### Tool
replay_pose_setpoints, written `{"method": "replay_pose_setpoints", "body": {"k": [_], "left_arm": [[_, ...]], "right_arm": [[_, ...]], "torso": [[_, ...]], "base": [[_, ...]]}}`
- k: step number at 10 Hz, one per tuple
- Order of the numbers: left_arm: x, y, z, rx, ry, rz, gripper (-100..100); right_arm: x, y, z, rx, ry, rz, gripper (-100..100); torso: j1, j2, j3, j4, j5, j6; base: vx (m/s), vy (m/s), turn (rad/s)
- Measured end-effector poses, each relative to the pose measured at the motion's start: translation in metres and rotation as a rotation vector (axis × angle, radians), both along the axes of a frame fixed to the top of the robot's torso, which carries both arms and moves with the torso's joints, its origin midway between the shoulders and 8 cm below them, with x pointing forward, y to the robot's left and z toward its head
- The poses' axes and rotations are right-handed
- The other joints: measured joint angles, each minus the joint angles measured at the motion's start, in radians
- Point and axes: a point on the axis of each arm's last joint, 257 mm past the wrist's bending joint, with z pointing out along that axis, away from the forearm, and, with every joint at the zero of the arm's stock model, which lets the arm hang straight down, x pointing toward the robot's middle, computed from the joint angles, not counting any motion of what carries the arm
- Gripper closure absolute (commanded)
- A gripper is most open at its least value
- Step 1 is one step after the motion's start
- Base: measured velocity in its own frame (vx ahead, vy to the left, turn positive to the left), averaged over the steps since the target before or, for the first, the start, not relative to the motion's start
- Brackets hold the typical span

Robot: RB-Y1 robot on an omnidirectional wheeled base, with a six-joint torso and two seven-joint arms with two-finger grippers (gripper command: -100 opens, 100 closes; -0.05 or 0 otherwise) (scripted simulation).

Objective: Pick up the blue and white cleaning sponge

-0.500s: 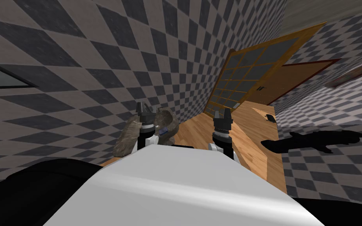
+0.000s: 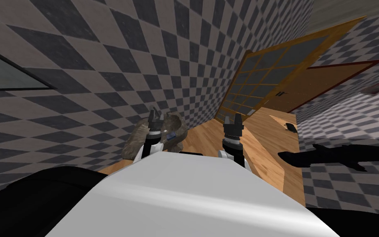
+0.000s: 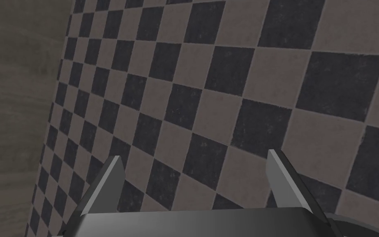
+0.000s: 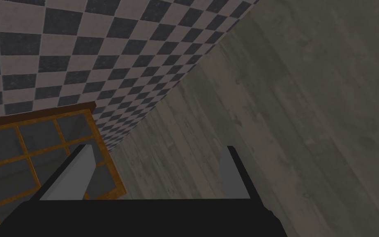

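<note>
A small blue and white sponge point(image 2: 170, 136) lies in the basin of a mottled grey-brown stone sink on the wooden floor at the foot of the checkered wall. My left gripper point(image 2: 155, 114) is raised in front of that sink, just left of and above the sponge, leaning slightly right. Its fingers point(image 3: 112, 173) stand open with nothing between them, and the left gripper point(image 3: 193, 155) faces the checkered wall. My right gripper point(image 2: 232, 120) is held up over the floor to the right. The right gripper point(image 4: 158, 147) is open and holds nothing.
The wooden floor point(image 2: 258, 140) runs ahead between checkered walls. A wood-framed glazed panel point(image 2: 266, 82) leans at the far end beside a brown door point(image 2: 324, 82). A small dark object point(image 2: 291, 127) lies on the floor at the right. A black shape point(image 2: 340, 156) crosses the right wall.
The whole picture has shifted, so my head has turned a little. My left gripper has tipped slightly to the right. The right gripper has kept its place.
</note>
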Motion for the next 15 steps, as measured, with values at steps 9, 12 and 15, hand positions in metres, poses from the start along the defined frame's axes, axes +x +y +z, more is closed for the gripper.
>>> {"method": "replay_pose_setpoints", "body": {"k": [9, 12, 15], "left_arm": [[0.03, 0.07, -0.097, 0.082, 0.303, 0.188, -100], [0.033, 0.093, -0.127, 0.089, 0.384, 0.24, -100], [0.038, 0.114, -0.159, 0.094, 0.473, 0.292, -100]], "right_arm": [[0.0, 0.0, 0.0, 0.0, 0.0, 0.0, 0], [0.0, 0.0, 0.0, 0.0, 0.0, 0.0, 0], [0.0, 0.0, 0.0, 0.0, 0.0, 0.0, 0]], "torso": [[-0.001, 0.0, 0.0, 0.0, -0.001, 0.0], [-0.001, -0.001, 0.0, 0.0, -0.001, 0.001], [-0.003, 0.001, 0.001, 0.0, -0.001, 0.0]], "base": [[-0.032, -0.098, 0.13], [-0.029, -0.091, 0.093], [-0.051, -0.109, 0.111]]}}
